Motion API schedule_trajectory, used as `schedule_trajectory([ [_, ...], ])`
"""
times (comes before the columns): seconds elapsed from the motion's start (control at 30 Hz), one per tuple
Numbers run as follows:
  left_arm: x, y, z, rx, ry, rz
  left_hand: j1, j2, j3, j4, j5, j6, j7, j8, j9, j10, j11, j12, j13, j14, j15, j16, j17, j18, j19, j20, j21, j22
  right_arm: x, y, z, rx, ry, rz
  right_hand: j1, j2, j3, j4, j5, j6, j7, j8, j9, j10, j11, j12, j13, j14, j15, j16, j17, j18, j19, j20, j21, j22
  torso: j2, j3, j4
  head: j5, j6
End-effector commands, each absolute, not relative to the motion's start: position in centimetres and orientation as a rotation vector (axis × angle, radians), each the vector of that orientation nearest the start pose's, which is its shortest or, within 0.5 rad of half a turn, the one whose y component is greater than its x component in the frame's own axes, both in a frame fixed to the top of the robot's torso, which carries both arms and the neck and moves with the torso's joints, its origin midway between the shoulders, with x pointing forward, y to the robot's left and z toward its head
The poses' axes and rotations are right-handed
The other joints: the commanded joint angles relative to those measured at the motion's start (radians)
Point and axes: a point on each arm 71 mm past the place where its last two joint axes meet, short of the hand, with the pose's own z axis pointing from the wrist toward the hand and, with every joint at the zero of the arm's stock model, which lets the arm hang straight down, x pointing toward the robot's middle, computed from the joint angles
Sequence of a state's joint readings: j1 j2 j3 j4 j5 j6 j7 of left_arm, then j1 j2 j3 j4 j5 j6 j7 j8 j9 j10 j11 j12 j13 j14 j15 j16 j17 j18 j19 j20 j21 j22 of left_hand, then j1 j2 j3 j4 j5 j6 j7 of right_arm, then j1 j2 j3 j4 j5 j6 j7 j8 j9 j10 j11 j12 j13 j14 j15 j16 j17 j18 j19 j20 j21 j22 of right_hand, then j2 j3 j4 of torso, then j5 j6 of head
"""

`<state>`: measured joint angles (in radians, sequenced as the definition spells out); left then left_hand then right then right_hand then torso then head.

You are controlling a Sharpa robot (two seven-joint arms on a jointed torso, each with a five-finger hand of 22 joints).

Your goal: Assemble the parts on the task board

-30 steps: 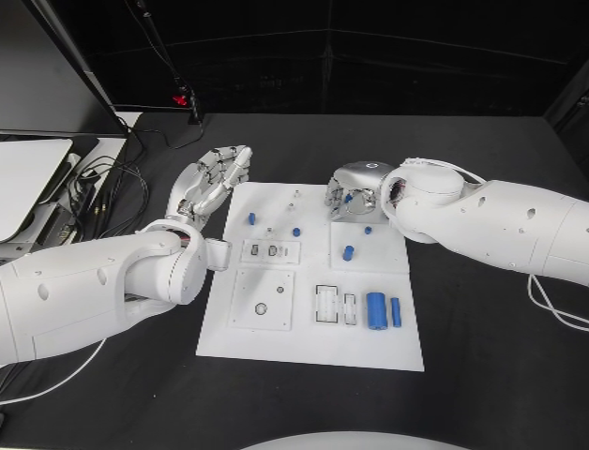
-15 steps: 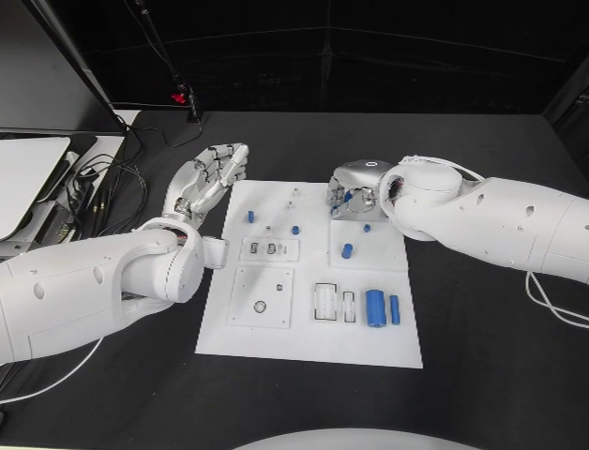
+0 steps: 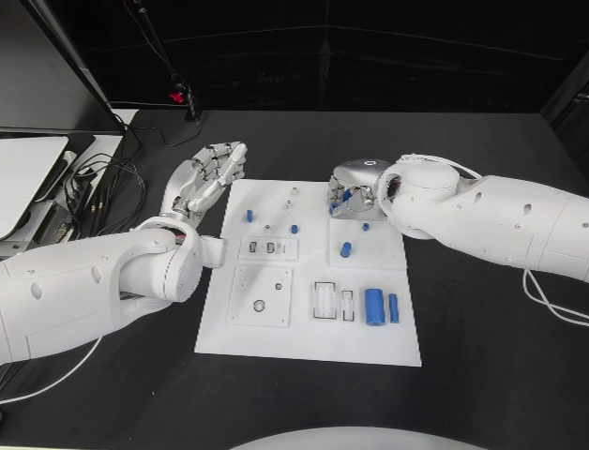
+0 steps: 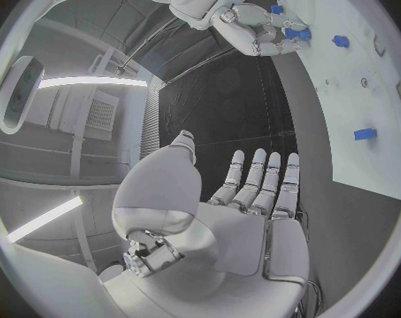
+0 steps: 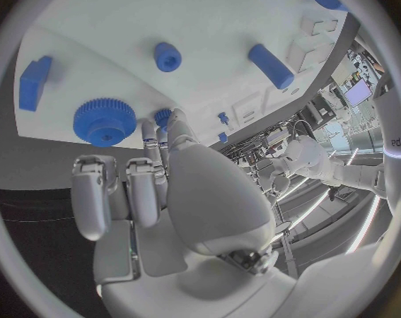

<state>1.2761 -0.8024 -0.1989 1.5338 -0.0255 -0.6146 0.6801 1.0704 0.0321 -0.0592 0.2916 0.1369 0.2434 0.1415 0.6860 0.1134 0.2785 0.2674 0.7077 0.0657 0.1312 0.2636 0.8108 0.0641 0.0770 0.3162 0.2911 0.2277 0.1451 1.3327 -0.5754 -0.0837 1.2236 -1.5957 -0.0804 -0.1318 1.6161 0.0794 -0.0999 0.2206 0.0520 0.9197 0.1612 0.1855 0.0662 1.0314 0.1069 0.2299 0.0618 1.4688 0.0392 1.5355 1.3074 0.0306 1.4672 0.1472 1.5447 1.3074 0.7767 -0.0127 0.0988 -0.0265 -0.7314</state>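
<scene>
The white task board (image 3: 309, 337) lies mid-table with blue parts on it: a short peg (image 3: 346, 250), a thick cylinder (image 3: 374, 307) and a thin one (image 3: 393, 307). My right hand (image 3: 353, 192) hangs over the board's far right corner, fingers curled down. In the right wrist view its thumb and a fingertip (image 5: 153, 138) close on a small blue part (image 5: 162, 114) beside a blue gear (image 5: 105, 120). My left hand (image 3: 207, 176) hovers off the board's far left corner, flat and holding nothing, with its fingers (image 4: 257, 180) straight.
A blue block (image 5: 34, 83), a small peg (image 5: 167, 55) and a blue cylinder (image 5: 271, 66) lie beyond the gear. Cables (image 3: 105, 183) and a white tray (image 3: 10, 178) sit left of the board. Black table surrounds the board.
</scene>
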Motion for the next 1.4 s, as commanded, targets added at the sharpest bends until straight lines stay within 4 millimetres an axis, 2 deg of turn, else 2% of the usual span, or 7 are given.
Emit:
schedule_trajectory([
  [0.03, 47.4, 20.2, -15.6, -0.654, 0.937, -1.529, 0.0, 0.011, -0.004, 0.0, 0.003, 0.008, 0.157, 0.006, -0.001, 0.006, 0.0, 0.006, 0.0, 0.002, 0.003, 0.006, 0.001, 0.011, 0.002, 0.0, 0.005, 0.001, 55.1, -14.5, -16.0, -0.419, 1.757, 0.415, 0.01, -0.004, 0.0, 0.008, -0.005, 0.008, 0.0, -0.006, 0.001, 0.009, 0.001, -0.005, 0.0, 0.057, -0.005, -0.005, 0.029, -0.006, 0.04, -0.003, -0.005, 0.162, 0.0, -0.0006, 0.0009, -0.001, -0.001],
  [0.2, 47.4, 20.2, -15.6, -0.655, 0.938, -1.53, 0.002, 0.013, -0.005, 0.0, 0.006, 0.008, 0.157, 0.007, -0.002, 0.007, 0.0, 0.007, 0.0, 0.002, 0.003, 0.006, 0.001, 0.011, 0.001, -0.001, 0.005, 0.001, 55.1, -14.4, -16.0, -0.429, 1.753, 0.412, 0.022, 0.0, 0.007, 0.012, -0.004, 0.031, -0.004, -0.004, 0.004, 0.041, -0.006, -0.009, 0.001, 0.058, -0.01, -0.006, 0.028, -0.005, 0.039, -0.006, -0.005, 0.161, 0.0, -0.0007, 0.002, -0.002, -0.004],
  [0.53, 47.4, 20.2, -15.6, -0.655, 0.939, -1.53, 0.004, 0.015, -0.006, 0.0, 0.008, 0.009, 0.157, 0.007, -0.003, 0.007, 0.0, 0.007, 0.0, 0.002, 0.003, 0.006, 0.001, 0.011, 0.001, -0.001, 0.005, 0.001, 54.8, -14.1, -16.1, -0.467, 1.739, 0.372, 0.066, 0.002, 0.03, 0.017, -0.004, 0.139, -0.026, 0.026, 0.016, 0.14, -0.032, -0.027, -0.002, 0.059, -0.032, -0.007, 0.032, -0.004, 0.037, -0.027, -0.008, 0.155, -0.001, -0.0008, 0.0027, -0.002, -0.007],
  [0.93, 47.4, 20.1, -15.6, -0.656, 0.941, -1.534, 0.005, 0.015, -0.006, 0.0, 0.009, 0.01, 0.157, 0.008, -0.004, 0.008, 0.0, 0.008, 0.0, 0.002, 0.003, 0.007, 0.001, 0.011, 0.001, -0.001, 0.005, 0.001, 54.5, -13.7, -14.8, -0.443, 1.551, 0.455, 0.081, -0.003, 0.042, 0.034, -0.004, 0.163, -0.032, 0.014, 0.011, 0.173, -0.038, -0.067, -0.002, 0.06, -0.04, -0.009, 0.032, -0.006, 0.043, -0.036, -0.006, 0.163, -0.002, -0.0008, 0.0036, -0.002, -0.007],
  [1.1, 47.4, 20.2, -15.6, -0.657, 0.94, -1.533, 0.005, 0.015, -0.006, 0.0, 0.009, 0.01, 0.157, 0.008, -0.004, 0.008, 0.0, 0.008, 0.0, 0.002, 0.003, 0.007, 0.001, 0.011, 0.001, -0.001, 0.005, 0.001, 54.1, -13.6, -14.1, -0.444, 1.459, 0.511, 0.089, -0.002, 0.051, 0.037, -0.004, 0.168, -0.033, 0.009, 0.009, 0.18, -0.039, -0.08, -0.002, 0.061, -0.04, -0.008, 0.038, -0.007, 0.045, -0.037, -0.005, 0.167, -0.002, -0.0027, 0.0005, 0.007, -0.003],
  [1.23, 47.4, 20.2, -15.6, -0.657, 0.941, -1.533, 0.005, 0.015, -0.006, 0.0, 0.009, 0.01, 0.157, 0.008, -0.004, 0.008, 0.0, 0.008, 0.0, 0.002, 0.003, 0.007, 0.001, 0.011, 0.001, -0.001, 0.005, 0.001, 53.9, -13.5, -13.1, -0.438, 1.402, 0.547, 0.09, -0.004, 0.052, 0.039, -0.004, 0.17, -0.032, 0.007, 0.009, 0.182, -0.038, -0.085, -0.002, 0.062, -0.04, -0.008, 0.04, -0.007, 0.046, -0.038, -0.005, 0.168, -0.003, -0.0039, 0.0029, 0.004, -0.003],
  [1.4, 47.4, 20.1, -15.7, -0.656, 0.942, -1.536, 0.005, 0.015, -0.006, 0.0, 0.009, 0.01, 0.157, 0.008, -0.004, 0.008, 0.0, 0.008, 0.0, 0.002, 0.003, 0.007, 0.001, 0.011, 0.001, -0.001, 0.005, 0.001, 54.0, -13.2, -12.3, -0.438, 1.36, 0.572, 0.091, -0.005, 0.053, 0.041, -0.004, 0.172, -0.032, 0.005, 0.009, 0.184, -0.038, -0.089, -0.002, 0.062, -0.04, -0.008, 0.042, -0.008, 0.047, -0.037, -0.004, 0.17, -0.002, -0.0046, 0.0061, 0.006, 0.004],
])
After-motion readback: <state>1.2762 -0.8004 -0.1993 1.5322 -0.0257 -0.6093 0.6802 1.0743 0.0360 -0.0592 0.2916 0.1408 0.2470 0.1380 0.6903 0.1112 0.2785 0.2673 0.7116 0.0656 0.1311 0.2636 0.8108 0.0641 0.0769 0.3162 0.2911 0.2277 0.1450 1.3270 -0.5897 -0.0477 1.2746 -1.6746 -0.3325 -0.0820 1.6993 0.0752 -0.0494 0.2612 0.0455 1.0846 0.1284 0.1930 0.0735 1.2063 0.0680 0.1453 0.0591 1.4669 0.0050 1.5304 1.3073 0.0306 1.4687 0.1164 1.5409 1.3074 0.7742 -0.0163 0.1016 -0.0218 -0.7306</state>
